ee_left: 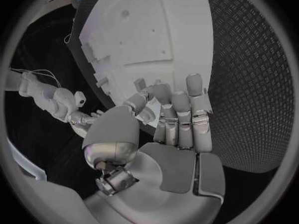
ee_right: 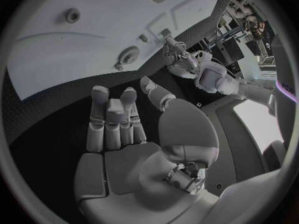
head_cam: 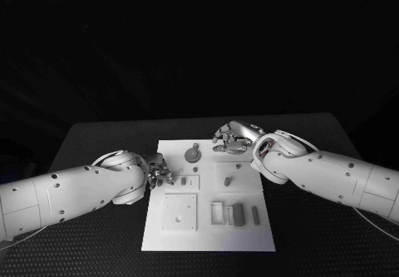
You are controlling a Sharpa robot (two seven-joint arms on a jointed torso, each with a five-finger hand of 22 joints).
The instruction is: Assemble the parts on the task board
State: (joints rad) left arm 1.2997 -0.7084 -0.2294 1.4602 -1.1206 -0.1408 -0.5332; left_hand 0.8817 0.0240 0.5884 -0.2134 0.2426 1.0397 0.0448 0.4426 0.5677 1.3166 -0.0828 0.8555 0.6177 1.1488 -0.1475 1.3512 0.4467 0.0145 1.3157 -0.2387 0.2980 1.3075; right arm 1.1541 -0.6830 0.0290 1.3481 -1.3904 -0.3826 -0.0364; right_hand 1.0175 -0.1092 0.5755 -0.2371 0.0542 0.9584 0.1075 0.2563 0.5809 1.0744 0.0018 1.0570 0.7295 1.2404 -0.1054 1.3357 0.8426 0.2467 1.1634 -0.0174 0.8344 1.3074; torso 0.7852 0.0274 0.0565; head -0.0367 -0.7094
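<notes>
The white task board (head_cam: 208,234) lies in the middle of the black table. On it are grey parts: a round piece (head_cam: 193,154) near the far edge, a small peg (head_cam: 227,182) in the middle, and upright blocks (head_cam: 238,213) near the front right. My left hand (head_cam: 160,173) hovers at the board's left edge, fingers bent, thumb tip close to the index fingertip, nothing in it. My right hand (head_cam: 232,138) is over the board's far right corner, fingers loosely bent (ee_right: 113,117), holding nothing. The round piece (ee_right: 129,55) lies beyond its fingertips.
A square raised plate (head_cam: 180,212) with a small hole sits at the board's front left. Black textured table (head_cam: 316,231) surrounds the board on all sides. Both white forearms reach in low from the sides, the right arm (head_cam: 332,176) crossing the board's right edge.
</notes>
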